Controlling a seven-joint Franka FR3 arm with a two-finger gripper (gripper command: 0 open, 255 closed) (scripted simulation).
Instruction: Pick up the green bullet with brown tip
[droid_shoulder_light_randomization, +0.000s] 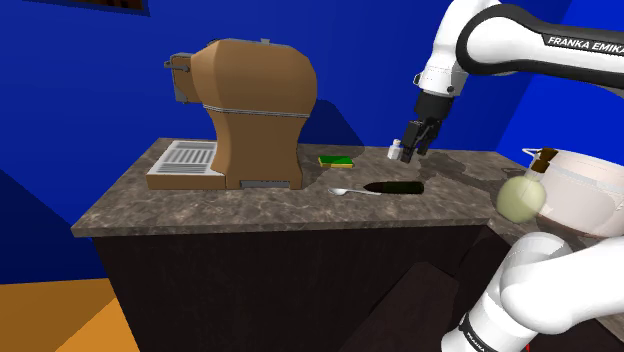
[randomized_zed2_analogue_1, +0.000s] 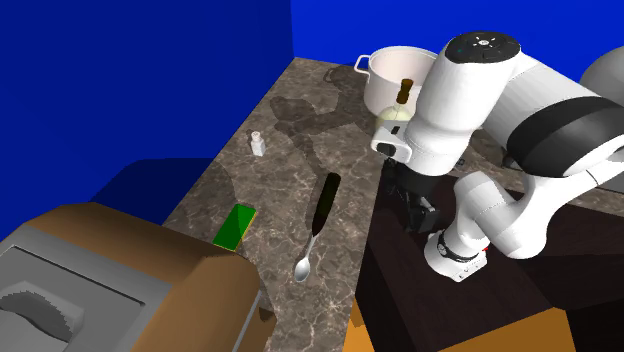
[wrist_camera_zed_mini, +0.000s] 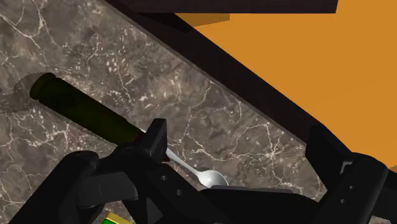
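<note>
The bullet (droid_shoulder_light_randomization: 395, 187) is a long dark green cylinder lying flat on the marbled counter (droid_shoulder_light_randomization: 200, 200), near its front edge. Its end toward the spoon looks brownish. From the second exterior view the bullet (randomized_zed2_analogue_1: 326, 203) lies lengthwise between a green pad and the counter edge. My gripper (droid_shoulder_light_randomization: 415, 140) hangs above the counter, high up and in front of the bullet, touching nothing. Along the hand, the bullet (wrist_camera_zed_mini: 83, 108) runs out past one finger (wrist_camera_zed_mini: 156, 137); the fingers stand wide apart, so the gripper (wrist_camera_zed_mini: 238, 143) is open and empty.
A metal spoon (droid_shoulder_light_randomization: 350, 190) lies by the bullet's end. A green pad (droid_shoulder_light_randomization: 336, 160) and a small white bottle (droid_shoulder_light_randomization: 395, 152) sit further back. A brown coffee machine (droid_shoulder_light_randomization: 250, 110) stands at the shoulder view's left; a white pot (randomized_zed2_analogue_1: 395, 80) and a pale bottle (randomized_zed2_analogue_1: 400, 105) stand at the far end.
</note>
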